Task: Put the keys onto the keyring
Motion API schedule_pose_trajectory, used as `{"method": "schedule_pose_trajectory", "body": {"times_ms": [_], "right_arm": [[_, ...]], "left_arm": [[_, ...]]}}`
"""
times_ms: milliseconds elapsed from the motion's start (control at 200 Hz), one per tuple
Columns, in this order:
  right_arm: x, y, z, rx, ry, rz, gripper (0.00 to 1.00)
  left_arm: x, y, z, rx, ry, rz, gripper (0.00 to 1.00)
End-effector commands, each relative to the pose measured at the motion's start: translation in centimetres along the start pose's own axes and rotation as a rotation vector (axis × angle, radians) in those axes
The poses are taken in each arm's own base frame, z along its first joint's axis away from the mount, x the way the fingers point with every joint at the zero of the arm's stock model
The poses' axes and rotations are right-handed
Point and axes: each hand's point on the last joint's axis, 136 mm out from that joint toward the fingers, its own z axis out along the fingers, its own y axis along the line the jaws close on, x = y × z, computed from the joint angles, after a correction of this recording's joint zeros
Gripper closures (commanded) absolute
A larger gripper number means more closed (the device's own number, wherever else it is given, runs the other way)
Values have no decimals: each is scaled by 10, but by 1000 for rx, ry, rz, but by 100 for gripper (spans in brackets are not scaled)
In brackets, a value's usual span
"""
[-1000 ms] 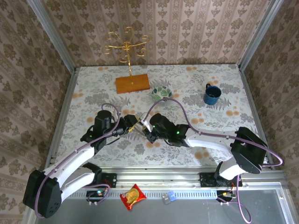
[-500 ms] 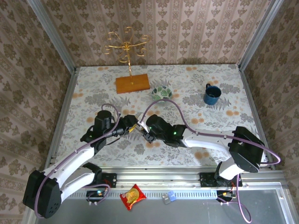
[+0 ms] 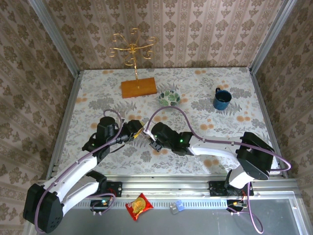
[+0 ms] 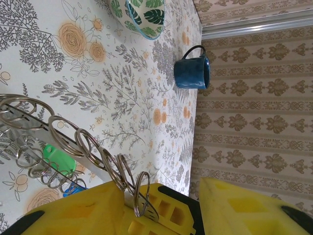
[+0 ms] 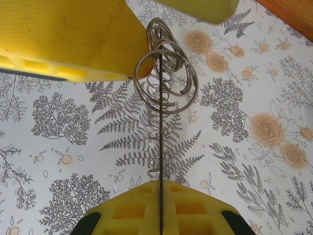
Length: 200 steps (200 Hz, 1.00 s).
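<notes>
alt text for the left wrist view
A keyring, a flat strip strung with wire rings, runs to the yellow fingers of the left gripper, a green key and a blue key beside it. Beyond sit a blue mug and a patterned bowl.

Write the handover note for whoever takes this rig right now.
Right gripper: shut on the keyring, holding it edge-on above the table.
Left gripper: fingers partly apart at the keyring's other end, by the small rings strung along it. Cannot tell whether they pinch anything.
Keys: green key and blue key seem to lie on the table behind those rings.
Done: keyring is up, with an arm at each end.
Left: check that both keys are threaded on the keyring, which is unclear from here, then set it down.
</notes>
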Motion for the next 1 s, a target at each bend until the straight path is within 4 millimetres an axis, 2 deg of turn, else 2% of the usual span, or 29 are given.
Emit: {"method": "schedule_pose_trajectory", "body": {"times_ms": [0,445,825,995], "right_arm": [[-23,3,-5,3,-54,-15,100],[-23,5,4,7,-19,-11,100],[-17,6,6,10,8,-25,100],[-16,9,6,-4,17,-24,100]], "left_arm": [[-5,-1,0,4,-20,-12,57],[-1,-5,2,16,-1,-15,69],[-4,-5,1,-5,-17,15,91],[-4,-6,-4,-60,-30,115,100]]}}
